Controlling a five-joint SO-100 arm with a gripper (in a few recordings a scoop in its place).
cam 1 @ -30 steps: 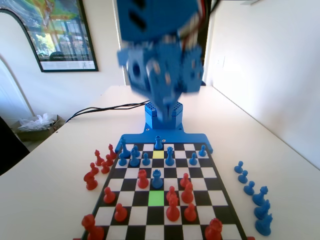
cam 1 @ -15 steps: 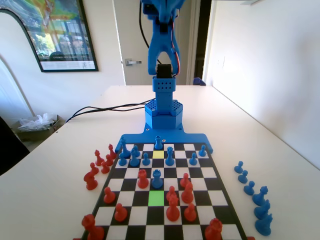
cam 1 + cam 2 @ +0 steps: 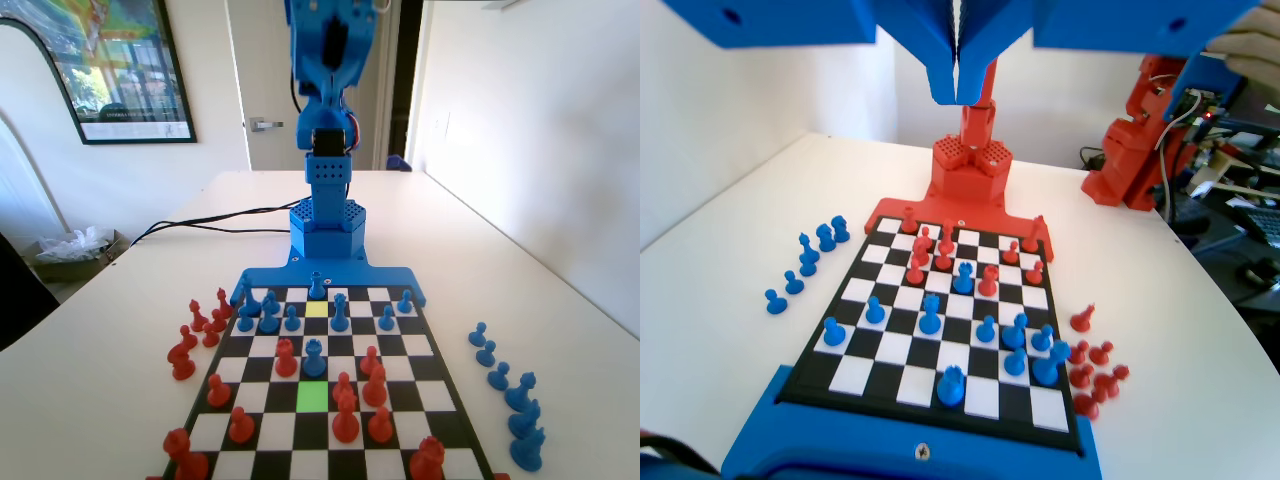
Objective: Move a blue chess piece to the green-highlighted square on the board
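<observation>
In the wrist view my gripper (image 3: pixel 957 88) hangs high above the board (image 3: pixel 854 375), its jaws pressed together and holding nothing. In the fixed view the blue arm (image 3: pixel 326 70) stands raised over its base at the far end. A blue chess piece (image 3: pixel 314 356) stands alone among red pieces, one square beyond the green-highlighted square (image 3: pixel 313 395), which has nothing on it. From the wrist, that same blue chess piece (image 3: pixel 963 277) is far below the jaws. A paler yellow-green square (image 3: pixel 316 309) lies in the blue back rows.
Red pieces (image 3: pixel 346 418) crowd the squares beside and in front of the green one. Captured blue pieces (image 3: pixel 509 391) line the table to the right of the board in the fixed view, and captured red ones (image 3: pixel 194 330) stand to its left.
The arm, a blur low and close to the fixed camera a second ago, has swung up and back to stand upright over its base. No piece has moved.
</observation>
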